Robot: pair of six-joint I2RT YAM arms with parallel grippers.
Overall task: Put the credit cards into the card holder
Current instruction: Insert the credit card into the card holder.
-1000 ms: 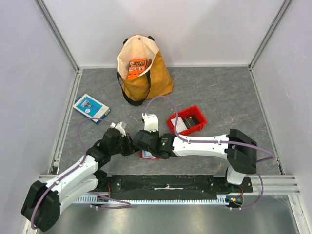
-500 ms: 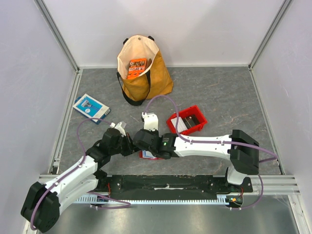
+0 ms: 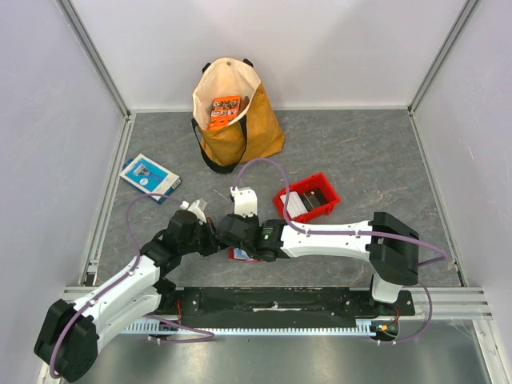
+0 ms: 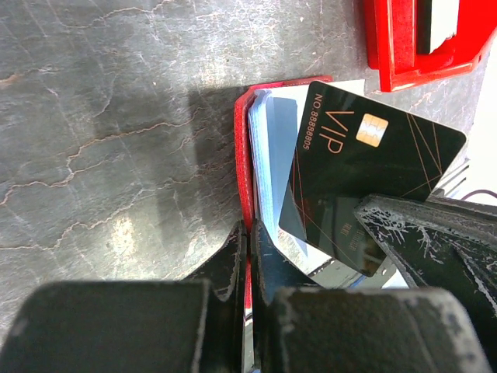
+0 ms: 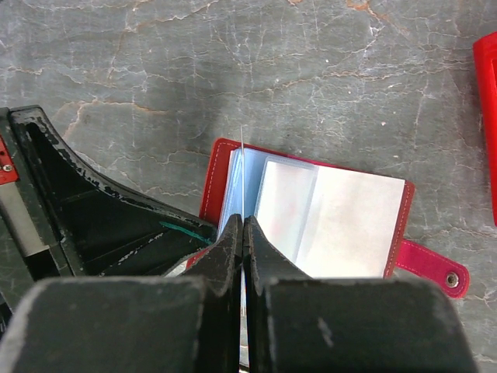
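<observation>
The card holder [image 4: 242, 155] is a red wallet lying open on the table, with pale pockets [image 5: 334, 217] and a snap tab [image 5: 435, 268]. In the top view only a sliver of the card holder [image 3: 240, 255] shows under the arms. My left gripper [image 4: 248, 233] is shut on its red left cover. My right gripper [image 5: 244, 221] is shut on a black credit card [image 4: 365, 179] marked VIP, held edge-down over the pockets near the spine. From the right wrist view that card [image 5: 242, 171] is only a thin line. More cards [image 3: 302, 203] lie in the red bin.
A red plastic bin [image 3: 324, 210] sits just right of the wallet. A tan tote bag [image 3: 232, 128] with an orange packet [image 3: 225, 110] stands at the back. A blue-and-white flat box [image 3: 149, 176] lies at the left. The two arms meet close together near the front.
Almost nothing: the right gripper with the card has edged slightly left over the wallet. The left gripper holds still.
</observation>
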